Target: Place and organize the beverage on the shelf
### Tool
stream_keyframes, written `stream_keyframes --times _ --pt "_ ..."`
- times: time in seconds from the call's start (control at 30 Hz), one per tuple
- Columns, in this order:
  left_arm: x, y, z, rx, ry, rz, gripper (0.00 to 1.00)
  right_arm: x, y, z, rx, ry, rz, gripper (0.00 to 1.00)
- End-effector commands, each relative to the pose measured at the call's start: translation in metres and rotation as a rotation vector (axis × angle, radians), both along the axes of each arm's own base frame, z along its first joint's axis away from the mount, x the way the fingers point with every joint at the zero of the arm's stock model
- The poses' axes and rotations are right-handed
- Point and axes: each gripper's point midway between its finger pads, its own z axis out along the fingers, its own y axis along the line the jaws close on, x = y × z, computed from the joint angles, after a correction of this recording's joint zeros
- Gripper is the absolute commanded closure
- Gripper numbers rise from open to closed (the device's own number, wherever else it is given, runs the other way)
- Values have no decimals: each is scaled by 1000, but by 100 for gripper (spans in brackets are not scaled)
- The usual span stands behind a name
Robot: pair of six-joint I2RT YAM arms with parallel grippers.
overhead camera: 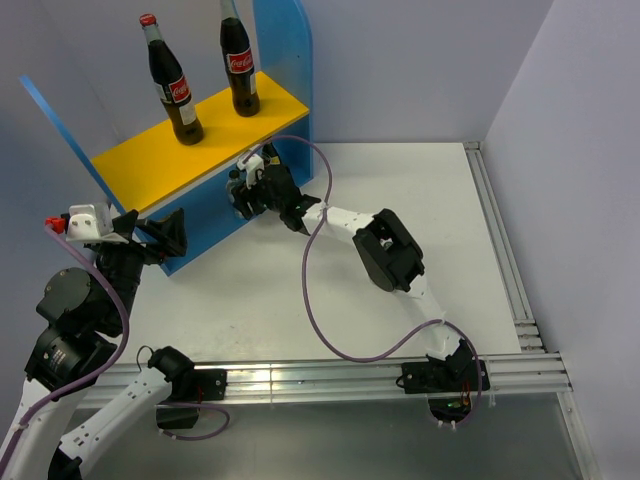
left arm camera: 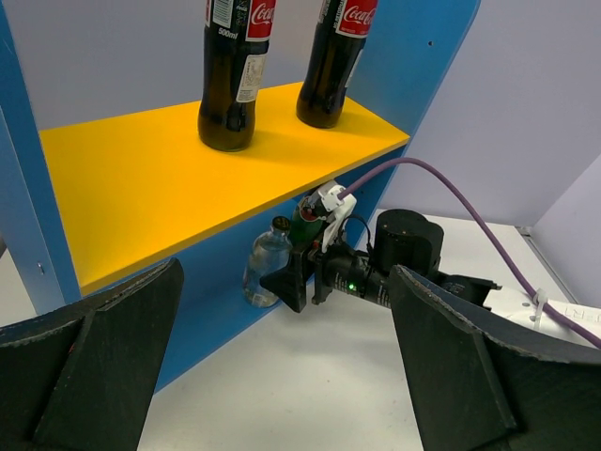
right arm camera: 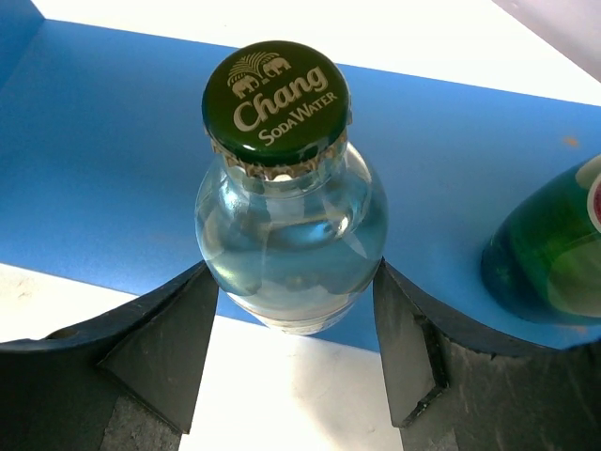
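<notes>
I see two cola bottles placed on the yellow top board. My right tool clamps the Chang soda water bottle below it; left tool wide, empty.

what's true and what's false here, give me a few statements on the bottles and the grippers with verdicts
1. Both cola bottles stand upright on the yellow top board. True.
2. The left gripper holds a cola bottle. False: it is open and empty.
3. The clear bottle between the fingers of the right gripper has a red cap. False: its cap is green.
4. A green bottle is beside the clear bottle. True.
5. The right gripper is above the top board. False: it reaches in below it.
</notes>
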Motion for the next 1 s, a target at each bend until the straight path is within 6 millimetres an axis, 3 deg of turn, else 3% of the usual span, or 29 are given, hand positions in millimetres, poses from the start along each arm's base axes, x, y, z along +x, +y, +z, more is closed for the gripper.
stream_keyframes --times 0.0,0.37,0.73,0.97 --pt "0 -1 3 2 -15 -8 2 12 -1 69 106 -90 -64 46" --pt "1 -2 2 2 -15 -9 2 33 -2 74 138 -121 -164 48" --pt "0 -2 2 2 -19 -11 2 31 14 73 113 -119 -94 41" --pt "1 -2 1 3 -14 -8 2 24 8 74 130 -122 -92 22"
